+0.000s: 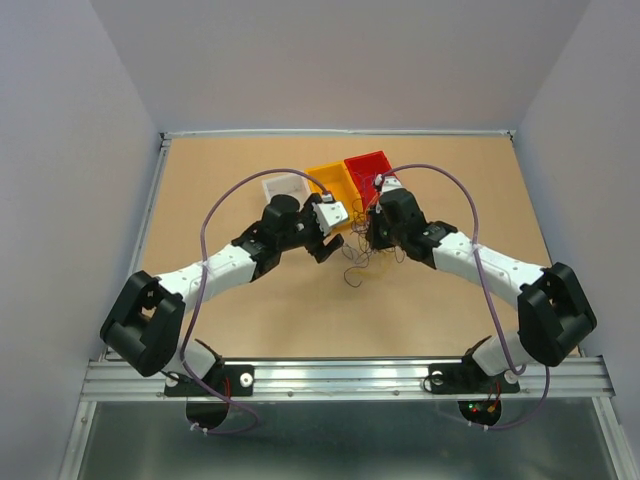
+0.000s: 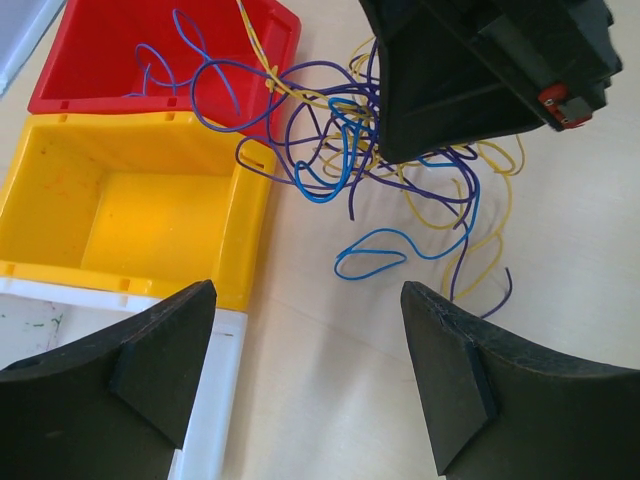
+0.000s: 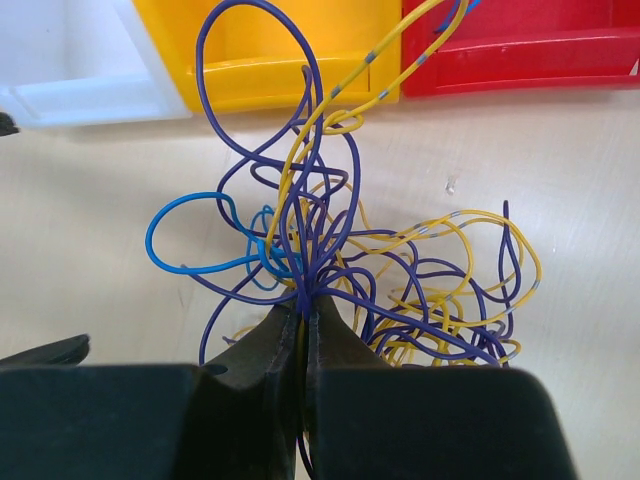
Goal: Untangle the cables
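The thin purple, yellow and blue cables (image 3: 330,250) hang tangled from the right end effector above the light brown surface (image 3: 90,200), just beside the yellow plastic bin (image 3: 180,40) and the red plastic bin (image 3: 520,55). The right end effector (image 3: 303,315) is closed on several purple strands. The left end effector (image 2: 305,290) stands wide near them, holding nothing.

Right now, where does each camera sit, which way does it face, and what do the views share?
Top external: above and behind the bases, looking down on the table; both arms show whole, left gripper and right gripper by the cables.
Left wrist: on the left arm, looking between its open fingers at the yellow bin and red bin.
Right wrist: on the right arm, looking over its shut fingers pinching purple strands.
Shared: both wrist views show cables and both bins.
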`<state>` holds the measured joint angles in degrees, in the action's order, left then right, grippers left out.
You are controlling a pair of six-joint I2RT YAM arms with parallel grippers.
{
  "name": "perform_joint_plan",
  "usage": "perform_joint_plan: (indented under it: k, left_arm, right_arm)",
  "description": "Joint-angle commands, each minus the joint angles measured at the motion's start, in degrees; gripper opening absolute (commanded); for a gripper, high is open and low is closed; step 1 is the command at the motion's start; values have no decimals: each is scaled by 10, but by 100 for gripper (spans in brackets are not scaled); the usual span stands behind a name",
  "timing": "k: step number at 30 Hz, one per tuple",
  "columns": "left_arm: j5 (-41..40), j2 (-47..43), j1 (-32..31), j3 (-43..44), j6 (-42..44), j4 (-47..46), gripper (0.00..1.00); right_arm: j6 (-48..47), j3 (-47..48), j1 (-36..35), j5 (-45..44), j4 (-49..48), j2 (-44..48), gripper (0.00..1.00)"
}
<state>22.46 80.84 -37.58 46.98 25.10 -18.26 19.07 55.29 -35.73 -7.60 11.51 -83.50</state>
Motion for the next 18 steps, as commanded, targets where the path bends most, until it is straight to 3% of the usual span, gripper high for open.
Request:
perform_joint_plan:
  k: [1,10,18]
  left_arm:
    - [-2,12,-6,3,20,-31,86]
    - [22,6,-24,-23,75,-43,81]
    - [73,-45,-23,-87,113,-113,79]
  right_arm:
    - [-11,-11,-7,18,-25,33,1]
    - [-10,-22,-7,56,-25,96,1]
    - [-6,-33,-8,88,-25,161,1]
